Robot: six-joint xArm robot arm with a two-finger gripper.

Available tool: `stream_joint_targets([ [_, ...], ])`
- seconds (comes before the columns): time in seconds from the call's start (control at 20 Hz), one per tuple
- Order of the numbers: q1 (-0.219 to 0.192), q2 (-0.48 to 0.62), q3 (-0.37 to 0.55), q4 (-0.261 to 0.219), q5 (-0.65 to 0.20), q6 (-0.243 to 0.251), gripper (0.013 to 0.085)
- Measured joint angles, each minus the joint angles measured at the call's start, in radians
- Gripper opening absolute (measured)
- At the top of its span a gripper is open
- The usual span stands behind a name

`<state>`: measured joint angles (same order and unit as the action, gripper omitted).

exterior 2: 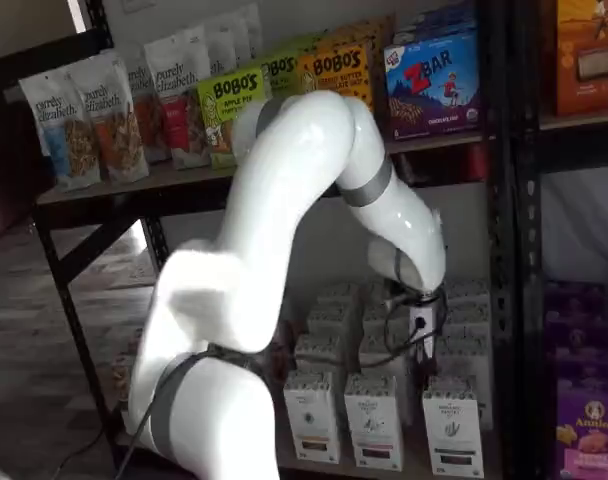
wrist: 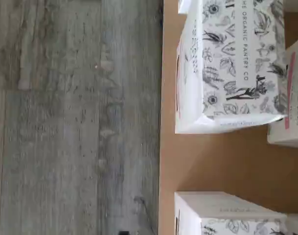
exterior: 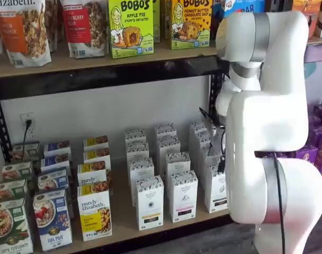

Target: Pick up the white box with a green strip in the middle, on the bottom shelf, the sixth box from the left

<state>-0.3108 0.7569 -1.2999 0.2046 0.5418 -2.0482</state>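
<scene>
The white box (exterior 2: 452, 430) stands at the front of the bottom shelf (exterior: 124, 219), in the rightmost column of tall Organic Pantry cartons. In a shelf view the same carton (exterior: 216, 189) sits partly behind the xArm (exterior: 261, 106), beside a pink-strip carton (exterior: 182, 196). The gripper (exterior 2: 420, 325) hangs low among those rows; its fingers are hidden, so its opening cannot be told, and nothing appears held. The wrist view shows patterned carton tops at the shelf edge. A clean pick likely calls for centring over the front carton, clear of its neighbours.
</scene>
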Motion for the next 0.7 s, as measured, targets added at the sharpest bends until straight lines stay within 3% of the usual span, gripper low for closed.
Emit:
stream_joint_targets([
  [0.1, 0.008, 0.005, -0.016, -0.053, 0.035, 0.053, 0.0850],
  [0.2, 0.020, 0.008, -0.021, -0.069, 0.044, 0.079, 0.0850],
  [0.4, 0.037, 0.016, -0.018, -0.074, 0.021, 0.100, 0.0850],
  [0.7, 0.037, 0.072, -0.069, -0.123, 0.016, 0.141, 0.0850],
])
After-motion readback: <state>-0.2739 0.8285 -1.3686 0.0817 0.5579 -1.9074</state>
